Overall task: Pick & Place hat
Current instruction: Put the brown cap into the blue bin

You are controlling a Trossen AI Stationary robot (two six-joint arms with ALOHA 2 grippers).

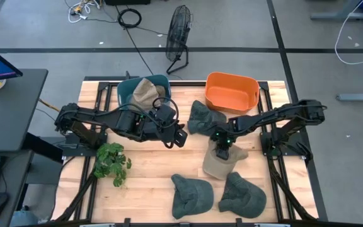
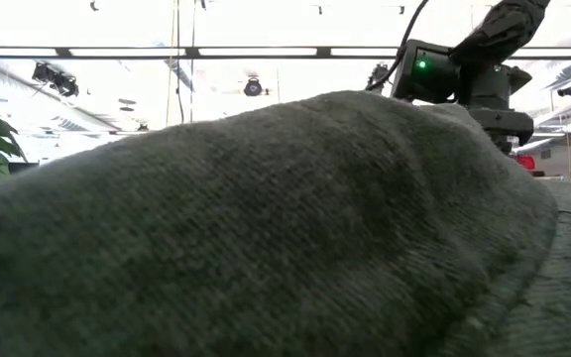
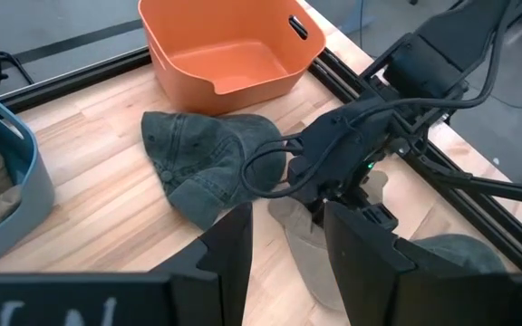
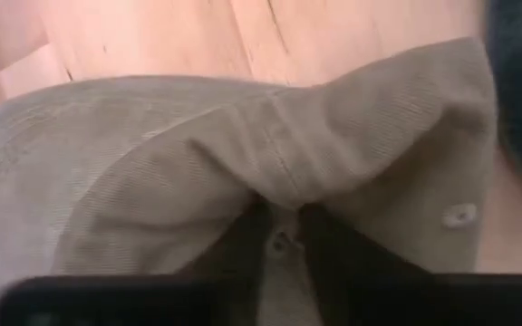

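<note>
A beige corduroy hat (image 1: 218, 165) lies on the wooden table right of centre, and my right gripper (image 1: 222, 150) is shut on it from above. Three grey-green hats lie around it: one (image 1: 203, 118) by the orange bin, two (image 1: 191, 194) (image 1: 241, 195) near the table's near edge. Another beige hat (image 1: 145, 93) rests in the blue bin (image 1: 126, 94). My left gripper (image 1: 176, 136) hovers open over the table's middle, left of the beige hat, touching nothing. In the left wrist view its fingers (image 3: 234, 254) frame the right arm and the beige hat (image 3: 302, 267). My right gripper (image 4: 279, 240) pinches a raised fold of the beige hat's crown (image 4: 279, 195) between its two fingers (image 4: 243, 244), coming from above and pointing down. The cloth bunches into a ridge at the fingers. The rest of the hat (image 1: 216, 169) lies on the table.
An orange bin (image 1: 232, 93) stands at the table's far edge right of centre, the blue bin at the far edge left of centre. A green plant (image 1: 111, 161) lies at the left. In the low view a grey-green hat (image 2: 266, 228) fills the picture. Bare wood shows between plant and hats.
</note>
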